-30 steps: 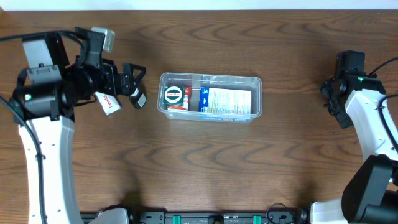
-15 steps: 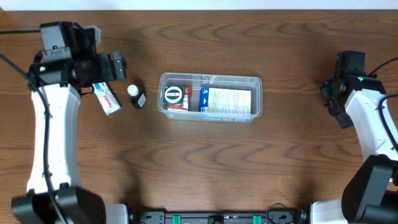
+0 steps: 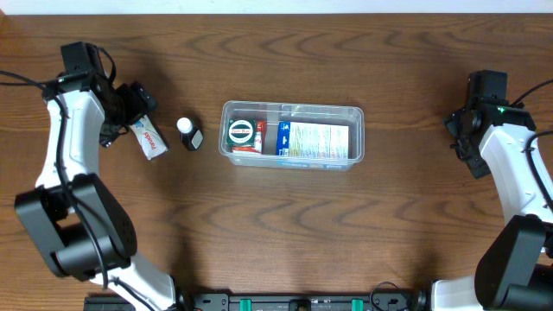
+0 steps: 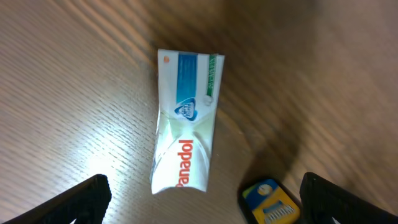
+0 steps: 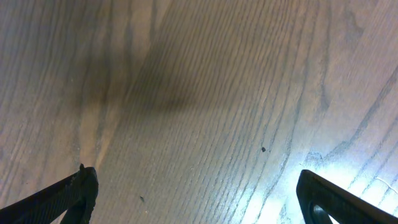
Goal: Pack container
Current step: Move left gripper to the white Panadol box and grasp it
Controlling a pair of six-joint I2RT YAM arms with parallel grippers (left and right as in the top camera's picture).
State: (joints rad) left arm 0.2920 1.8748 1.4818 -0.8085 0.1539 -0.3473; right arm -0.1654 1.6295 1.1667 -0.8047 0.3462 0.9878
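The clear plastic container (image 3: 354,117) sits at the table's middle and holds a round tin, a red item and a flat white and blue packet. A white Panadol packet (image 3: 149,138) lies to its left and also shows in the left wrist view (image 4: 185,121). A small black and yellow item (image 3: 189,134) lies between packet and container; its corner shows in the left wrist view (image 4: 269,200). My left gripper (image 3: 130,108) is open and empty, just above the Panadol packet (image 4: 199,205). My right gripper (image 5: 199,199) is open and empty over bare wood at the far right (image 3: 458,130).
The wooden table (image 3: 294,233) stretches below and above the container. The table's far edge (image 3: 276,12) runs along the top of the overhead view.
My left arm has swung back to the left and up, away from the container. The Panadol packet and the small black item now lie uncovered on the table. The right arm has not moved.
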